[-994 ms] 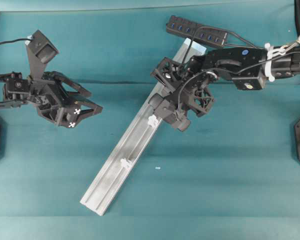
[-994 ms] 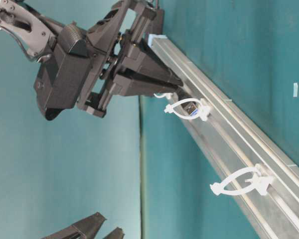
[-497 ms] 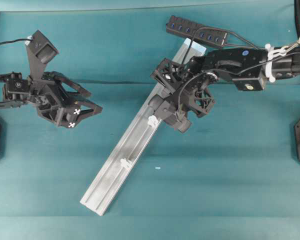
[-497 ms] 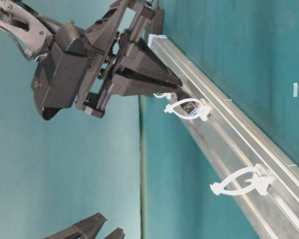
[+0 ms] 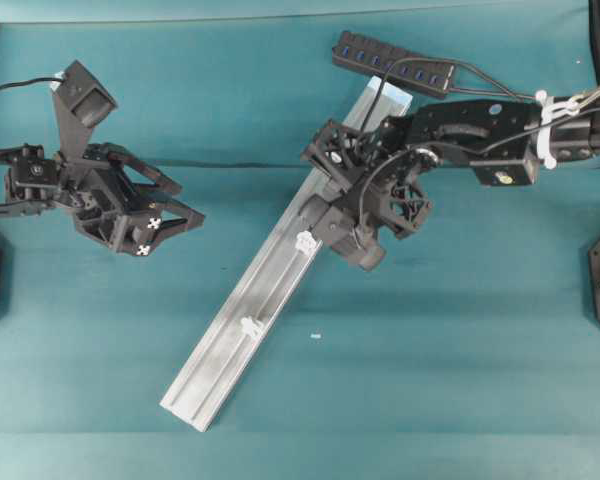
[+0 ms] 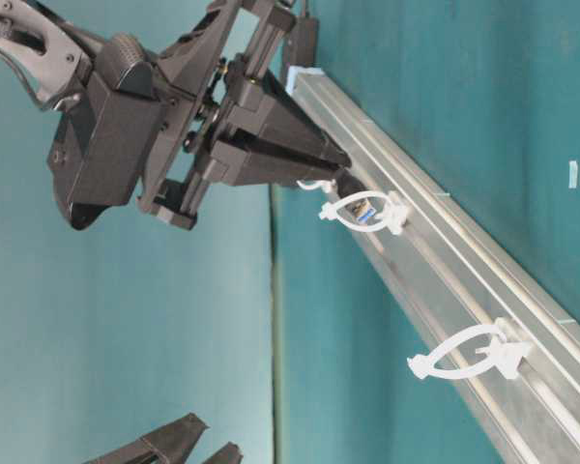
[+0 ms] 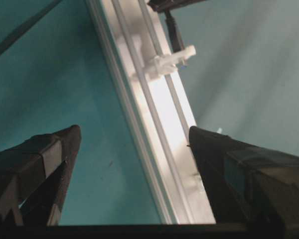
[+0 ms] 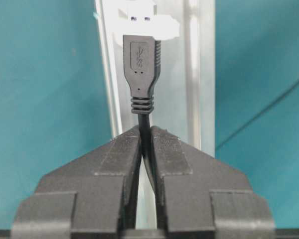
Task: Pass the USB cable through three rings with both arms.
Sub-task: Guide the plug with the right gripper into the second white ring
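Right gripper (image 8: 145, 137) clenched on USB cable (image 8: 145, 119), just behind plug (image 8: 142, 69). Plug tip poking into a white ring (image 6: 362, 211) on silver rail (image 5: 250, 300). To do well: keep plug straight w/ rail, push slow thru the loop, no side bumps or ring may bend. Next ring (image 6: 469, 355) further down rail, empty, nothing thru it yet. Left gripper (image 5: 165, 222) wide apart, holding nothing, well off to the side; should prob. come meet plug past the ring & grab. Far back: black hub (image 5: 395, 62) w/ blue sockets by rail's top end.

Hard to see: third ring hidden under right arm. Can't tell if cable already went thru that one. Left fingers (image 7: 37, 164) cut off at pic edge.
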Motion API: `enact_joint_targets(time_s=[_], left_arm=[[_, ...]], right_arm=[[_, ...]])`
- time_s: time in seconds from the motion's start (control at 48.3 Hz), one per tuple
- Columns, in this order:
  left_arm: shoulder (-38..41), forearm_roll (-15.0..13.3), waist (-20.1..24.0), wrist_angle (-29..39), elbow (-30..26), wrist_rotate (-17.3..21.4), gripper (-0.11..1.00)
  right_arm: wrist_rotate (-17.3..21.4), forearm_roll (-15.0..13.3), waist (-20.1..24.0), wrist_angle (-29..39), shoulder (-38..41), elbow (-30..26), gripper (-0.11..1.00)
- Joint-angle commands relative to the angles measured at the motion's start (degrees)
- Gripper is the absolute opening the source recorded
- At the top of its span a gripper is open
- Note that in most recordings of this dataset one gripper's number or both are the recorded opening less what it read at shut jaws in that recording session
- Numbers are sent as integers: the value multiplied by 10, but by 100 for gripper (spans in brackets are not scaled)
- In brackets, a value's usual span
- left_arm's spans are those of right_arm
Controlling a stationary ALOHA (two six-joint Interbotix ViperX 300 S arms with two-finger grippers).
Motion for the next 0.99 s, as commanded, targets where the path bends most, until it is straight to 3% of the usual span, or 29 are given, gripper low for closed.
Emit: enact_joint_targets(time_s=[0.0,0.166,0.559,0.829,0.974], left_arm=[[-5,2,-1,-3,-4,-2,94],[-11,2,-3,-3,-6,-14,94],[-15,2,-55,-4,-4,-14,94],[-19,2,-78,-5,-6,-15,94],[-20,2,-78,-6,-8,-14,94]], right_arm=[[-2,1,8,-2,3,-5,9],[0,7,12,-10,4,-5,9],[5,10,21,-14,15,-14,9],[5,61,29,-9,18,-33,9],[5,62,32,-5,18,-33,9]])
